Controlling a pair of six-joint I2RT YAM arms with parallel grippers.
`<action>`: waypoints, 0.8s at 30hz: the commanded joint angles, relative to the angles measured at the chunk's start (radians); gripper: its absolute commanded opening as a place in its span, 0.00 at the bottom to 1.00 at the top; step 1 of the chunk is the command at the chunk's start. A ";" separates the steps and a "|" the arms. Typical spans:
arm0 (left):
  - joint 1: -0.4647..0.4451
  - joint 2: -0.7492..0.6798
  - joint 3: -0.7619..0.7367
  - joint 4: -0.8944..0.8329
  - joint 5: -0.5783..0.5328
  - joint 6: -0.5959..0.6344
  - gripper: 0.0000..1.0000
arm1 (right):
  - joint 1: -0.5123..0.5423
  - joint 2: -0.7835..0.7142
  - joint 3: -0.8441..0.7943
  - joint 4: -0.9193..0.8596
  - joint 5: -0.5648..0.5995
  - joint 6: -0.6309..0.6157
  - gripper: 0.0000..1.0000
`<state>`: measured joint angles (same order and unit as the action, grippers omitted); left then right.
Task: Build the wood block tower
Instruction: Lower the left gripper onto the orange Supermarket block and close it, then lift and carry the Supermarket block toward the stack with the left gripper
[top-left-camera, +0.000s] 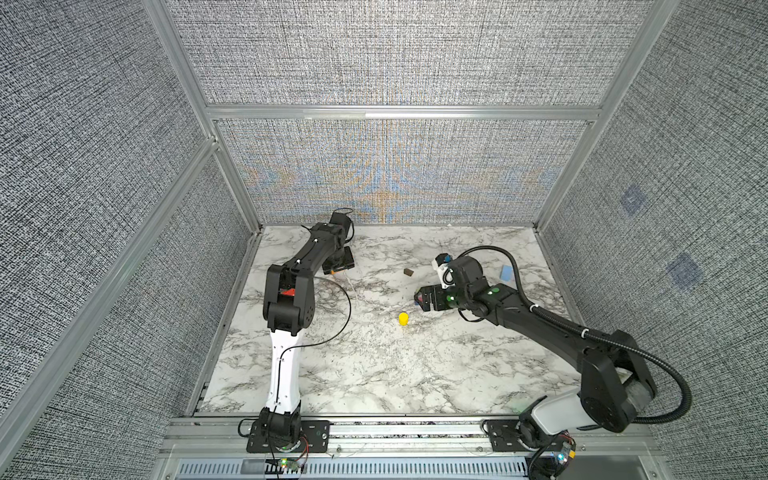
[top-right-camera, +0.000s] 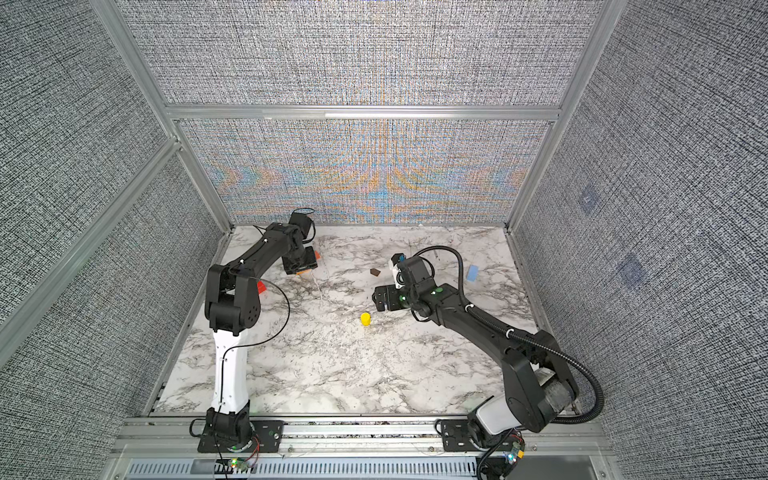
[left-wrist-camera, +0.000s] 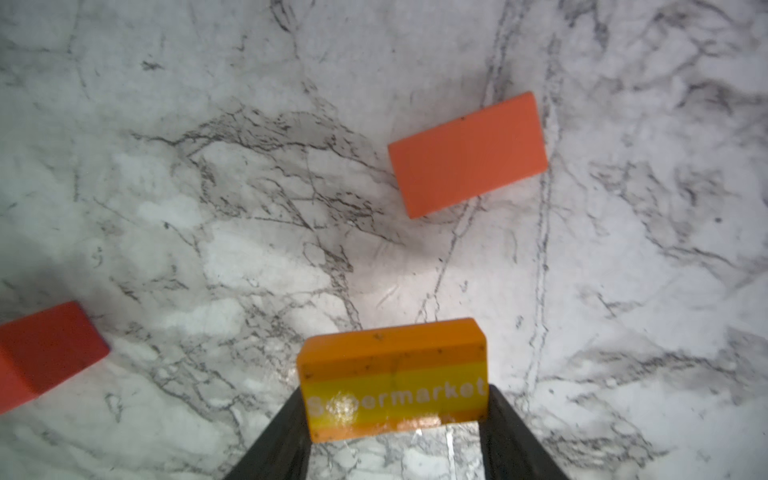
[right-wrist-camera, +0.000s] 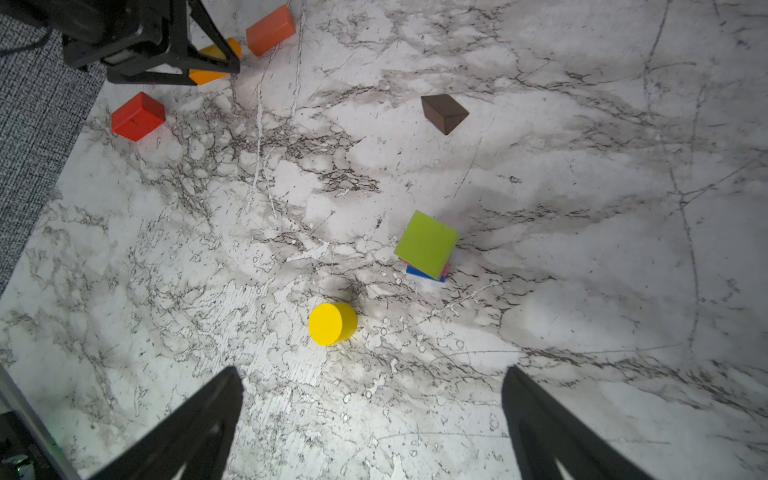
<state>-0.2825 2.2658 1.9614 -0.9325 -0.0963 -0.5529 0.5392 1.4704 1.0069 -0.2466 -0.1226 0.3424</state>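
Note:
My left gripper (left-wrist-camera: 392, 399) is shut on an orange and yellow block (left-wrist-camera: 392, 382) printed "Supermarket", close above the marble at the far left; its fingers (left-wrist-camera: 291, 419) press both ends. An orange slab (left-wrist-camera: 467, 153) and a red block (left-wrist-camera: 45, 353) lie nearby. The tower (right-wrist-camera: 427, 244) is a lime green cube on thin pink and blue blocks. A yellow cylinder (right-wrist-camera: 332, 323) stands beside it and a dark brown triangular block lies farther off. My right gripper (right-wrist-camera: 372, 374) hangs open and empty above the table, short of the cylinder. A light blue block (top-left-camera: 506, 273) lies at the far right.
The marble table (top-left-camera: 374, 374) is fenced by aluminium posts and grey fabric walls (top-left-camera: 395, 174). A thin white streak in the marble runs near the left gripper (top-left-camera: 338, 268). In both top views the right gripper (top-right-camera: 380, 299) covers the tower.

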 joint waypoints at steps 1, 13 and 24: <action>-0.033 -0.031 0.005 -0.053 -0.026 0.025 0.49 | -0.039 -0.018 -0.044 0.043 -0.042 0.051 0.99; -0.237 -0.094 0.036 -0.132 -0.069 -0.008 0.49 | -0.207 -0.014 -0.164 0.196 -0.162 0.203 0.99; -0.365 -0.109 0.072 -0.153 -0.065 -0.067 0.49 | -0.294 -0.001 -0.193 0.200 -0.161 0.283 0.99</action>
<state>-0.6323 2.1681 2.0197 -1.0718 -0.1570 -0.5926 0.2550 1.4654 0.8173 -0.0597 -0.2840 0.5964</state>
